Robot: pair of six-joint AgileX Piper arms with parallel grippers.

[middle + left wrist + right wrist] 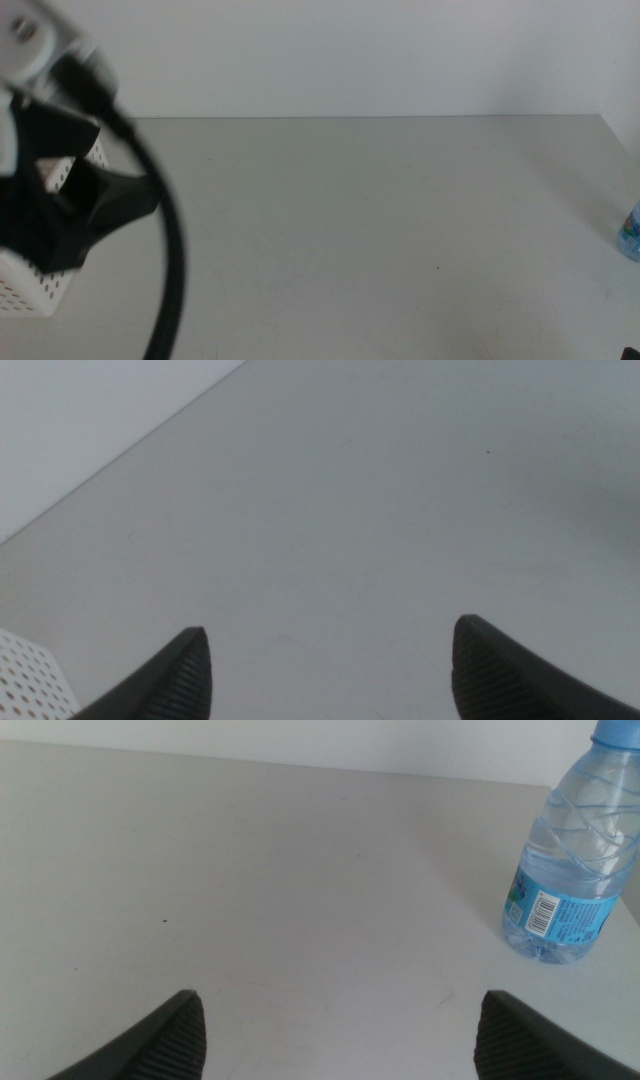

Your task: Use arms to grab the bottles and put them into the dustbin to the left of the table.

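A: What colour is the counter [380, 230]?
B: Plain light grey. The bin [35, 285] is white, dotted with round holes.
A: And the bottle [565, 860]?
B: Clear, with a blue cap and label. Both claws have dark, ribbed jaws.

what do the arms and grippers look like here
The left arm is black with a white housing block and a thick black cable. The left gripper has two dark jaws with finely ribbed, rounded tips. The right gripper has the same dark, ribbed jaws.
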